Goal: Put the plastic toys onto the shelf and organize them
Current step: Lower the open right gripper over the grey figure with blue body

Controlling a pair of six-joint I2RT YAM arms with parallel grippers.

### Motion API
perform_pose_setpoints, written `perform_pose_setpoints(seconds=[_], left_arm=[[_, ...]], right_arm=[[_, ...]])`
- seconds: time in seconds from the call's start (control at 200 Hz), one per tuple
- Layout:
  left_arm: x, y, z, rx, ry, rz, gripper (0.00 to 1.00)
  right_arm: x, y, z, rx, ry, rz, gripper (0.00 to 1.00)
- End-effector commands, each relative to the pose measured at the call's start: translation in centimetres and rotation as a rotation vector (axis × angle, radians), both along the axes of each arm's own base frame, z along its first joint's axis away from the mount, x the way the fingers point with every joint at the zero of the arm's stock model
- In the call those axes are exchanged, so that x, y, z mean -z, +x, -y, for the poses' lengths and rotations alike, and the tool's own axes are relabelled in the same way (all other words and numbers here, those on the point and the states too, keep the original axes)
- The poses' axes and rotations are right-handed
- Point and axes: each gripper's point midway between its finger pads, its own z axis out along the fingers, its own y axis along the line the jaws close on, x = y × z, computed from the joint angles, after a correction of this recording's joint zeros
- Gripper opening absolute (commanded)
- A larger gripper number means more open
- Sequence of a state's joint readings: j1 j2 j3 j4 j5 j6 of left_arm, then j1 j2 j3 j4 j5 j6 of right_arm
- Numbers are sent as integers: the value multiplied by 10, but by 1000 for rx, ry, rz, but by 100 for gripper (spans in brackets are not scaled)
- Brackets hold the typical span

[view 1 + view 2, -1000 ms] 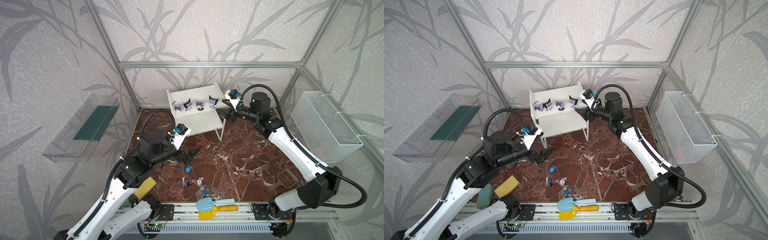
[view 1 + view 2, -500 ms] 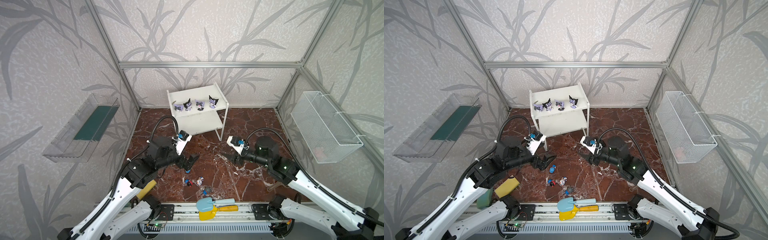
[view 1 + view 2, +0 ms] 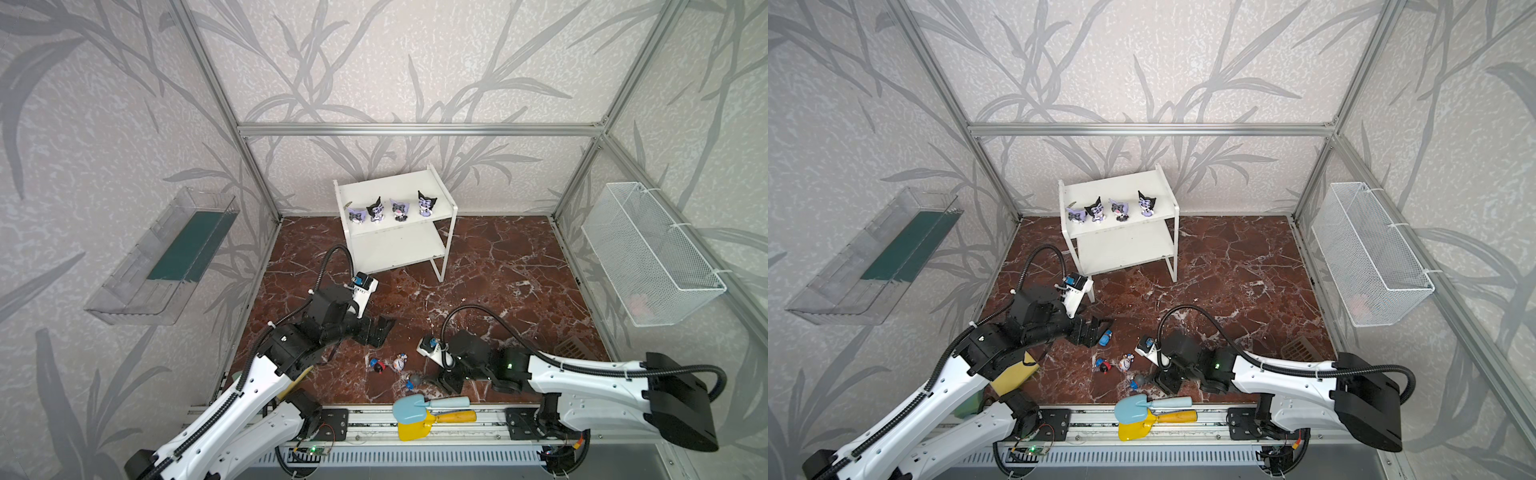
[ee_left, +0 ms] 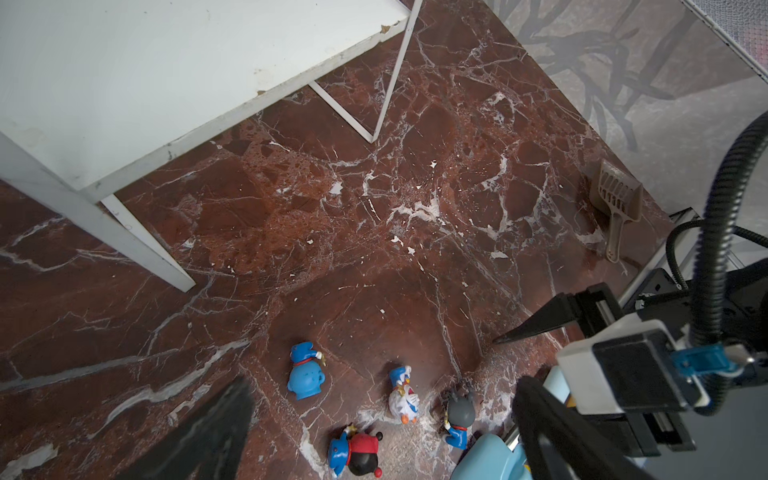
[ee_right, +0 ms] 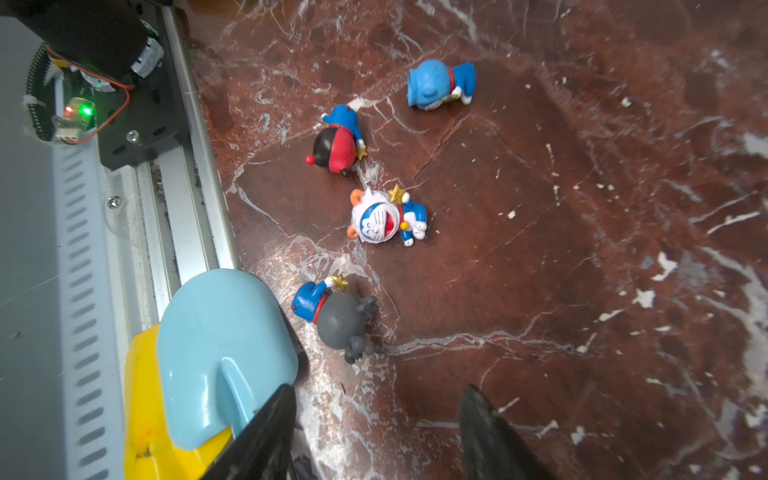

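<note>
Left fingers (image 3: 1090,332), spread to their widest and empty, hover over the worktop (image 3: 498,270); the blue figurine (image 3: 1105,337) lies just beside their tips, and the shelf (image 3: 399,249), with four purple figurines (image 3: 399,210) on its top board, stands well beyond them. Ahead of the right fingers (image 5: 270,436), partly open and holding nothing, the red-and-black figurine (image 5: 336,143), the white figurine (image 5: 380,218) and, nearest, the grey figurine (image 5: 340,316) lie toppled. Likely hazards: the finger next to the blue shovel (image 5: 224,353) may snag its blade when closing on the grey figurine just beside it, the small rounded body may slip out, and the two arms may collide over the one cluster.
</note>
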State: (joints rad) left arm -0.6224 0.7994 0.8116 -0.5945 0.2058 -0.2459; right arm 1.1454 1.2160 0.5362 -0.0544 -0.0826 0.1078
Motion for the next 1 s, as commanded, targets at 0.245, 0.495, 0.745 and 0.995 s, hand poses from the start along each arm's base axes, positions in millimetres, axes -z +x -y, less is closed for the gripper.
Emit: perform_pose_setpoints(seconds=[0.245,0.495,0.745,0.995], left_arm=[[-6,9,-5,-42,-2,57,99],[-12,11,-8,-54,-2,90,99],[-16,13,-6,-53,-14,103,99],[-21,18,-3,-46,-22,121,99]], right_arm=[[6,1,-40,-9,19,-102,64],[14,-7,-42,-26,6,-162,65],[24,-20,-41,-69,-11,-226,65],[30,-20,-50,-75,-17,-251,66]])
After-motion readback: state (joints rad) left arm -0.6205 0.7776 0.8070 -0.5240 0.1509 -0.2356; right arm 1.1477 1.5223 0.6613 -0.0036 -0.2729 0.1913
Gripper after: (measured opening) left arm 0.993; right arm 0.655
